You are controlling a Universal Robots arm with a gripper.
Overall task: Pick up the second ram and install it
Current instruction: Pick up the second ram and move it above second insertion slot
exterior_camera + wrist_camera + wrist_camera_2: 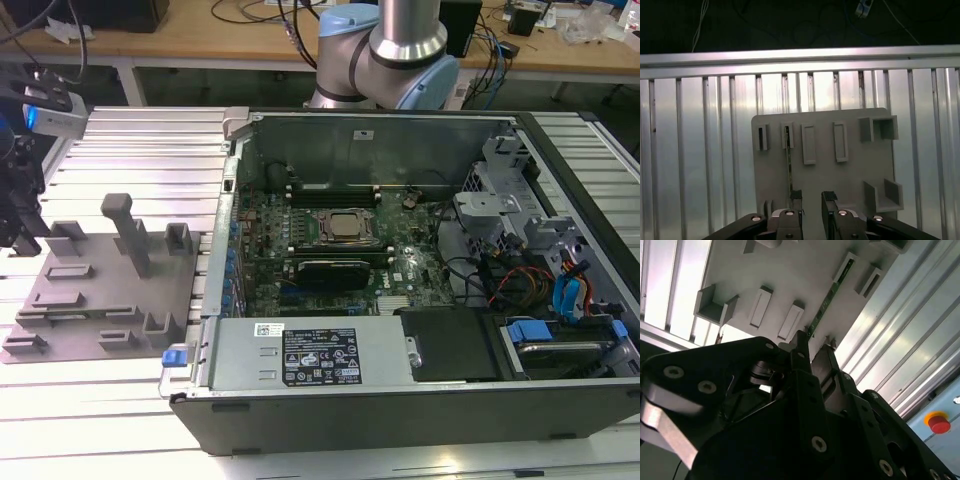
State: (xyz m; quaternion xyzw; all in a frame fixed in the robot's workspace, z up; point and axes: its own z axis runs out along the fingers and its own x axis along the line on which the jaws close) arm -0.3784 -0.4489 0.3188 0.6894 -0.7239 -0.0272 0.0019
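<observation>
The claw has its two fingers apart, with an open gap between them, and it is not holding anything. In both wrist views it hangs over a grey tray with little upright posts.

The second ram is in that tray. It is a long thin green stick, standing on its narrow edge. One end sits in a post with a slot, and the other end reaches close to one finger of the claw. I cannot tell if the finger touches it. In the second wrist view the second ram shows as a thin green line running from a post toward the claw.

The tray lies flat on a shiny metal worktop with long ridges.

In the exterior view the claw is at the exterior view's left edge, just by the left end of the tray. An open computer box sits in the middle and toward the exterior view's right, with a green board inside. The blue and grey robot arm stands behind the box, at the top middle of the frame
</observation>
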